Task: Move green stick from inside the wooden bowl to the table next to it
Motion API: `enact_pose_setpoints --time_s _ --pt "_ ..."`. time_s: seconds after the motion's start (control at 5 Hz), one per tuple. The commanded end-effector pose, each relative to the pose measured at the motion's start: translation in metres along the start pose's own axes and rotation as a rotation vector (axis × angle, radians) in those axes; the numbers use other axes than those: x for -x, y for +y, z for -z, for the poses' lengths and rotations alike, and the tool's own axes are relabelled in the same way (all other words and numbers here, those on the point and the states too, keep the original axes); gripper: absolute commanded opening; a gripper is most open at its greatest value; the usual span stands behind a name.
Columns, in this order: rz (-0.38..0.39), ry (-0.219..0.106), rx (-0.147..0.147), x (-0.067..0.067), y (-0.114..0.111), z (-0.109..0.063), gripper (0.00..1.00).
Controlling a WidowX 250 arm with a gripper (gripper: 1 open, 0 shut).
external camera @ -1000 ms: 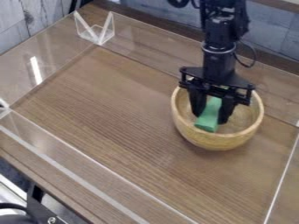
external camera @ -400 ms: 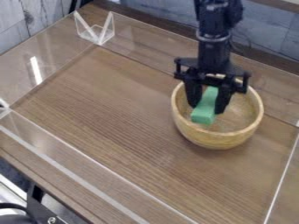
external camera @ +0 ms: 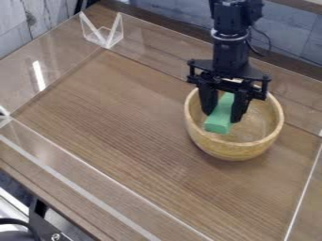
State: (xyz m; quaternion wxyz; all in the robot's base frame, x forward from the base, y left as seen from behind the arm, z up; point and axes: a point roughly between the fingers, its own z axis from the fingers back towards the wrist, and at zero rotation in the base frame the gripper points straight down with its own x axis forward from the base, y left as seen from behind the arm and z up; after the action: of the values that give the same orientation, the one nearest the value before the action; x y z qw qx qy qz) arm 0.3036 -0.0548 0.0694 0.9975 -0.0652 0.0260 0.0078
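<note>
The arm's upper part was cut off by the top edge. The tool [external camera: 228, 97] pointed down, pinching the green stick [external camera: 221, 117], which hung tilted over the wooden bowl [external camera: 234, 133]; whether its lower end touched the bowl was unclear. Clear acrylic walls [external camera: 51, 56] edged the surface [external camera: 113, 113].

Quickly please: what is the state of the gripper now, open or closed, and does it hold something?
Gripper: closed on the green stick, holding it above the wooden bowl.

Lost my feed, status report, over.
Gripper shut on green stick. Stick lifted, hanging over wooden bowl. Table beside bowl unobstructed.
</note>
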Motion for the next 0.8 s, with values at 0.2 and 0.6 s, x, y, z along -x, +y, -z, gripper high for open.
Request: enact_pose_setpoints --time_s 0.2,0.6 --pt "-0.141 -0.086 0.016 -0.007 0.004 0.0 0.0" --pt "-0.175 -0.085 0.025 -0.008 0.008 0.002 1.0"
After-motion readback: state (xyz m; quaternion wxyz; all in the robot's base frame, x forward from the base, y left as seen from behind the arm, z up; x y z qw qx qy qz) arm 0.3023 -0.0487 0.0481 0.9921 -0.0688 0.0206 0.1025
